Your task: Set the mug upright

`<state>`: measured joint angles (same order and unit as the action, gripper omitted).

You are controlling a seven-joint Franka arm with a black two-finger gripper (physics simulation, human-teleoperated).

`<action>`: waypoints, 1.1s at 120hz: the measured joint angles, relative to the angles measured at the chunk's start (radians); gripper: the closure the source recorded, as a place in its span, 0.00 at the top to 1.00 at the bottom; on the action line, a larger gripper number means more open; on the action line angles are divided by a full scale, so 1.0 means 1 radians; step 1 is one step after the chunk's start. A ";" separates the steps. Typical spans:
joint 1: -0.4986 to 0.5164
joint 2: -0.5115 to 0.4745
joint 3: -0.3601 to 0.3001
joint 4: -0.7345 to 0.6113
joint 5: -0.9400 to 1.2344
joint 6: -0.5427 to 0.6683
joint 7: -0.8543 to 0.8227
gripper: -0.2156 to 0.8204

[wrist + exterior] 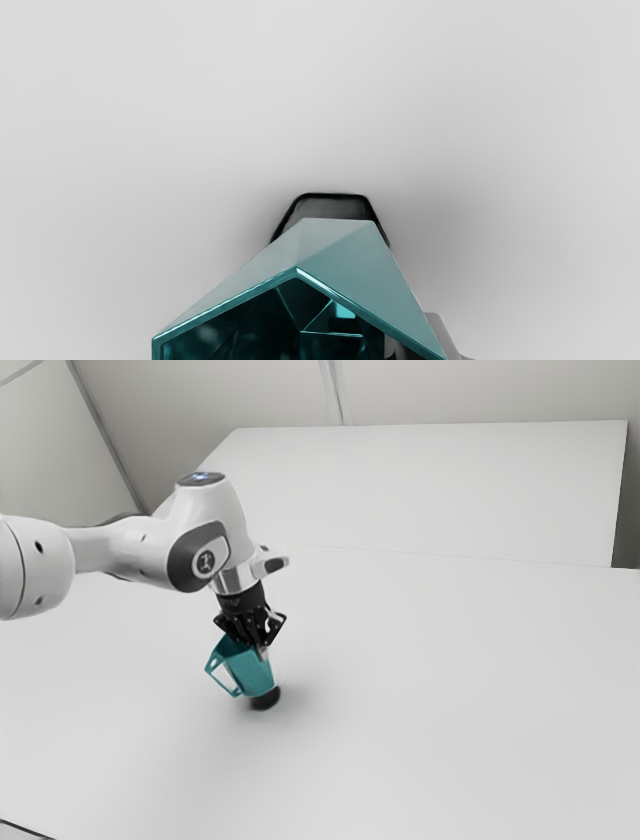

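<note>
At the exterior view's left, you have the white arm [110, 548] reaching in over the white worktop [440, 690]. Next comes the teal mug [252, 669], well in from the worktop's far edge. It is tilted, not upright: its open mouth is up toward the exterior view's left, its base down toward the right, and its handle [224, 678] is on the left side. Just above the mug, your black gripper [260, 646] points down at the mouth, pinching the mug's wall on one side; the wrist view has one finger inside and the other outside. Under the mug's low end there's a dark patch [265, 700]; you can't tell whether it's shadow or something solid. Farther right and beyond the worktop's far edge, a pale panel [430, 485] spreads out.
</note>
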<state>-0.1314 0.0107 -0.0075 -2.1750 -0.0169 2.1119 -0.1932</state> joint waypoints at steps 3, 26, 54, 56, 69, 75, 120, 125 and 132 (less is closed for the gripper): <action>0.001 0.003 0.000 -0.001 0.000 0.004 -0.002 0.03; 0.002 0.026 0.000 -0.010 0.001 0.031 -0.013 0.03; -0.002 0.032 0.000 -0.011 0.005 0.043 -0.020 0.30; -0.002 0.030 0.000 -0.011 0.005 0.042 -0.020 0.33; -0.002 0.022 0.000 -0.009 0.007 0.042 -0.021 0.52; -0.001 0.014 0.000 -0.009 0.008 0.040 -0.021 0.57; -0.029 -0.078 -0.002 0.032 0.012 0.036 -0.018 0.75; -0.036 -0.080 -0.002 0.050 0.013 0.031 -0.017 0.76; -0.039 -0.078 -0.001 0.099 0.016 0.010 -0.014 0.77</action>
<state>-0.1707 -0.0677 -0.0087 -2.0755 -0.0007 2.1221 -0.2075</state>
